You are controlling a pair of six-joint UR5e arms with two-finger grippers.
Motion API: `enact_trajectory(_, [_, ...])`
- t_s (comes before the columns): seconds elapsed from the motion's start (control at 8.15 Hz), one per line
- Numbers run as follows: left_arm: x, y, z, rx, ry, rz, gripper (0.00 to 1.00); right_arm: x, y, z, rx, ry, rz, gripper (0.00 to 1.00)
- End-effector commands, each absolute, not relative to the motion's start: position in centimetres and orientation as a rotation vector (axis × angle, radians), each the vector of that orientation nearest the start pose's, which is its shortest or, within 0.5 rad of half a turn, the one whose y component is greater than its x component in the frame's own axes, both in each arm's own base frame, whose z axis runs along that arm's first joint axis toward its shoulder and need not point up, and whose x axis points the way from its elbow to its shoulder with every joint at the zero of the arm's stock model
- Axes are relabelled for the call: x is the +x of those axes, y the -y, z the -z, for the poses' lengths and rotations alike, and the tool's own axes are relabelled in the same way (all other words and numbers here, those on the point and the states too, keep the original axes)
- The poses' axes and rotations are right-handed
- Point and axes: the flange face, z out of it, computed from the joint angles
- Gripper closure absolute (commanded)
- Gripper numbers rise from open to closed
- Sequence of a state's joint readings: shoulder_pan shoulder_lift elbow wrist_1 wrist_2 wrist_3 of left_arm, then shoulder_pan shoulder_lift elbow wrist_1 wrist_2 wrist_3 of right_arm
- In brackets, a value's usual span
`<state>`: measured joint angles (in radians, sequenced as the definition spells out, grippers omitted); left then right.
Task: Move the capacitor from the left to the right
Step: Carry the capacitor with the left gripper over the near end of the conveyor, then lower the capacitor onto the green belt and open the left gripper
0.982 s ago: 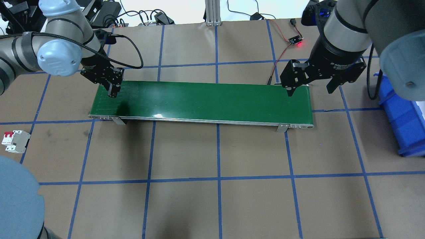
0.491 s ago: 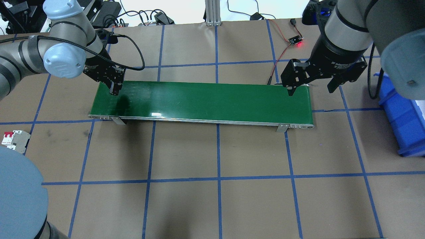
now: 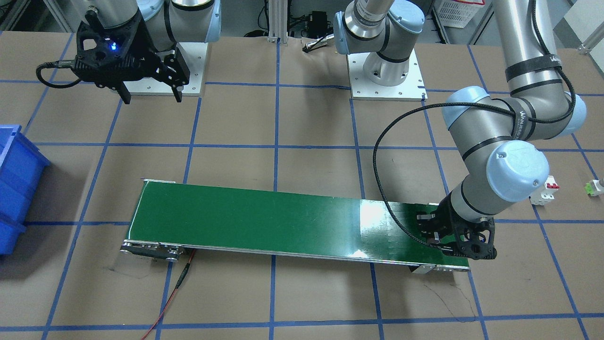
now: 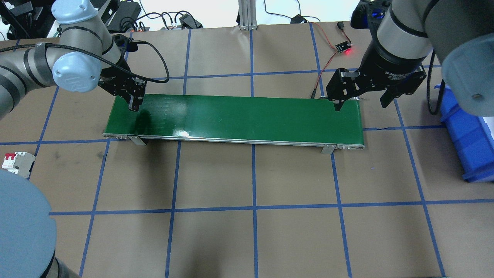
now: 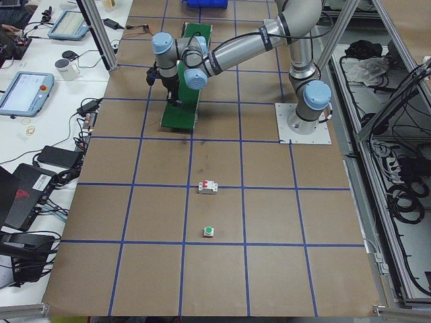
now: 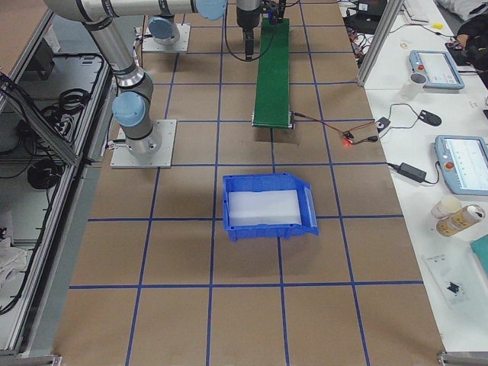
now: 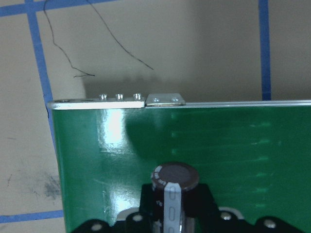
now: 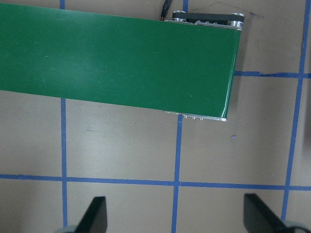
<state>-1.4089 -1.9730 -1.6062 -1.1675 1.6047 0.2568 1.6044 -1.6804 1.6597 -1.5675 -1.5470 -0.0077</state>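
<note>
Starting at the left edge of the overhead view, a white breaker lies on the desk, untouched and no part of this job. Next, over the left end of the green conveyor belt, the left fingers are clamped on the capacitor. The left wrist view shows its round end and pale side stripe between them, low over the belt; whether it touches the surface I cannot tell. Further right, at the belt's right end, the right fingers hang spread wide with nothing between them. A blue bin sits at the right edge. By my reading the pickup is done; release, travel rightward and collection remain.
</note>
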Motion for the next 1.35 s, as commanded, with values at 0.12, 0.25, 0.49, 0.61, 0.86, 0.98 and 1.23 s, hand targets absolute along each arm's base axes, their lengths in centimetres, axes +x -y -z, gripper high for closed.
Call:
enact_trajectory(0.12, [-3.1,62.7,-27.5,0.162,-3.113,-0.1,1.0,15.0,44.3,-49.5,-0.072,-3.119,0.026,0.0])
enact_trajectory(0.25, [-3.1,62.6,-27.3,0.157,-3.115,-0.11,1.0,15.0,44.3,-49.5,-0.074,-3.119,0.026,0.0])
enact_trajectory(0.49, [-3.1,62.3,-26.7,0.141,-3.116,-0.121,1.0,15.0,44.3,-49.5,-0.074,-3.117,0.026,0.0])
enact_trajectory(0.61, [-3.2,62.2,-26.6,0.136,-3.118,-0.119,0.63,15.0,44.3,-49.5,-0.074,-3.117,0.028,0.0])
enact_trajectory(0.86, [-3.3,61.6,-25.6,0.079,-3.119,-0.149,0.35,15.0,44.3,-49.4,-0.074,-3.117,0.026,0.0])
enact_trajectory(0.98, [-4.3,61.6,-26.5,0.055,-3.117,-0.12,0.33,15.1,44.4,-49.4,-0.074,-3.111,0.031,0.0])
enact_trajectory(1.23, [-10.1,59.8,-31.6,0.094,-3.088,-0.009,0.1,15.1,44.4,-49.3,-0.074,-3.114,0.028,0.0])
